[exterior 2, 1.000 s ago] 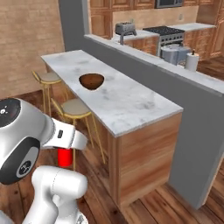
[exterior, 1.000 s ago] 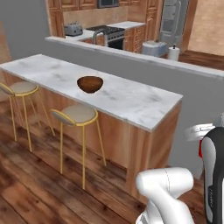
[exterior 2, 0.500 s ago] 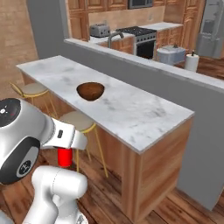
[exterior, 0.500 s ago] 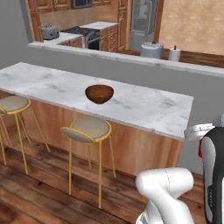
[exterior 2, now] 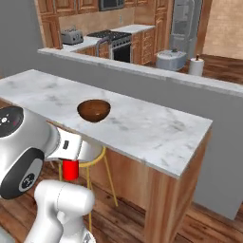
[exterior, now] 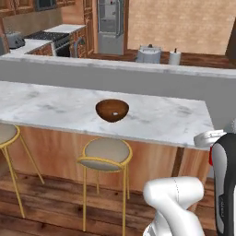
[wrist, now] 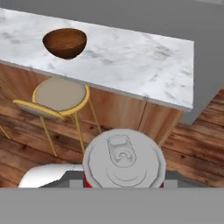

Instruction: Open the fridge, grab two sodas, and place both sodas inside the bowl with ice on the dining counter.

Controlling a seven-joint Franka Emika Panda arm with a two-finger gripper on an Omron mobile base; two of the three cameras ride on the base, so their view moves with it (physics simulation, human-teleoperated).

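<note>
Pincer (wrist: 124, 183) pinching a red soda can (wrist: 124, 159), carried upright toward the wooden bowl (wrist: 64, 42) on the marble surface (wrist: 131, 57).

Soda can (wrist: 124, 159): silver top, red body, seated directly at the gripper (exterior 2: 71, 163). Bowl (wrist: 64, 42): dark brown wood, beyond the gripper. Dining counter (wrist: 131, 61): white-grey veined marble top over a warm brown wooden base, ahead of the gripper. Stool (wrist: 59, 97): beige seat, yellow-gold frame, between gripper and counter. Floor (wrist: 192, 144): dark reddish-brown planks. Fridge (exterior 2: 186, 28): plain grey, far beyond the gripper.
</note>
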